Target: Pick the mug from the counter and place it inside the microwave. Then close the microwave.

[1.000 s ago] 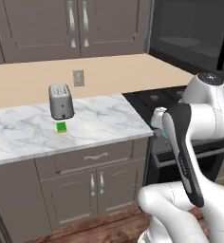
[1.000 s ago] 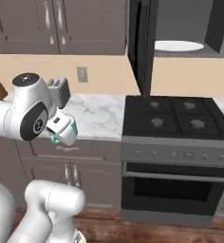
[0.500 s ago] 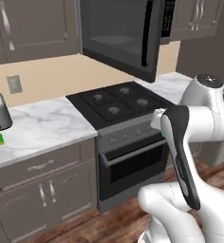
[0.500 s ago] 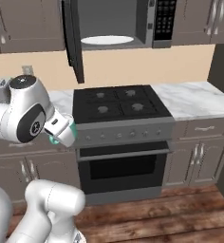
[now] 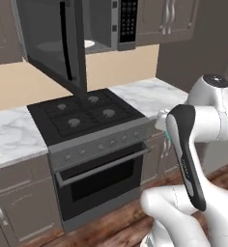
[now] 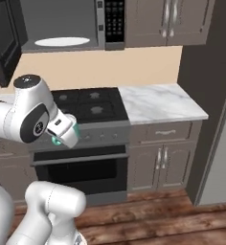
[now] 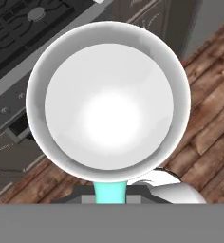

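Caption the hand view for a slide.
Gripper shut on the mug, white inside facing the camera, above wood floor.

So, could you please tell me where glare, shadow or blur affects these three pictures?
Hand view: the mug crowds the lens, its white inside blown out by a bright central glare. Left base view: the microwave door glass is dim and murky, the cavity behind it shadowed. Right base view: evenly lit, soft throughout; the turntable plate reads clearly, and the mug is just a teal sliver.

Teal mug [image 7: 108,102], white inside
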{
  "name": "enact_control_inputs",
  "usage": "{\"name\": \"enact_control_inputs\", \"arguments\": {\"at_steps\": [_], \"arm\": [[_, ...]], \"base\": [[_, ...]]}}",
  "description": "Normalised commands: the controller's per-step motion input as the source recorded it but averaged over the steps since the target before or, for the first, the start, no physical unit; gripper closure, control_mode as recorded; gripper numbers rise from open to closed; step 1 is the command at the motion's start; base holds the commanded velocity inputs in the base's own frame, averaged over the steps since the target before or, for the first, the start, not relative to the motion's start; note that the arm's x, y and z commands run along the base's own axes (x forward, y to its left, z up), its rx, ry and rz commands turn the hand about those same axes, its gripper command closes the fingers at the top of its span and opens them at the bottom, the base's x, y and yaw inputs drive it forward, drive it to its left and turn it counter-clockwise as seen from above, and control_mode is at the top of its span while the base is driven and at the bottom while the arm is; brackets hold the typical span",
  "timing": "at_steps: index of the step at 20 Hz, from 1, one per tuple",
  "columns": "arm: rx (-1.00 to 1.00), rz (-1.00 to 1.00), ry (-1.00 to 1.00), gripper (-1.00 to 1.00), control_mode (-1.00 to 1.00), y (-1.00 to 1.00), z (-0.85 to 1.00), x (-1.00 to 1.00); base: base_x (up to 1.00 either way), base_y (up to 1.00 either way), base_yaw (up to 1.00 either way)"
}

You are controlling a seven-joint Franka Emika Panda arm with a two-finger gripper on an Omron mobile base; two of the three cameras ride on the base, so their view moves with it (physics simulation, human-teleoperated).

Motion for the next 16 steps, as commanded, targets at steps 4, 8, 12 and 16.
{"name": "enact_control_inputs", "arguments": {"at_steps": [4, 8, 12, 16], "arm": [[0.00, 0.00, 0.00, 1.00, 1.00, 0.00, 0.00, 0.00], [0.00, 0.00, 0.00, 1.00, 1.00, 0.00, 0.00, 0.00], [0.00, 0.00, 0.00, 1.00, 1.00, 0.00, 0.00, 0.00], [0.00, 0.00, 0.00, 1.00, 1.00, 0.00, 0.00, 0.00]], "base": [[0.58, -0.31, 0.29], [0.60, -0.30, 0.33], [0.51, -0.18, 0.36], [0.50, -0.20, 0.31]]}}
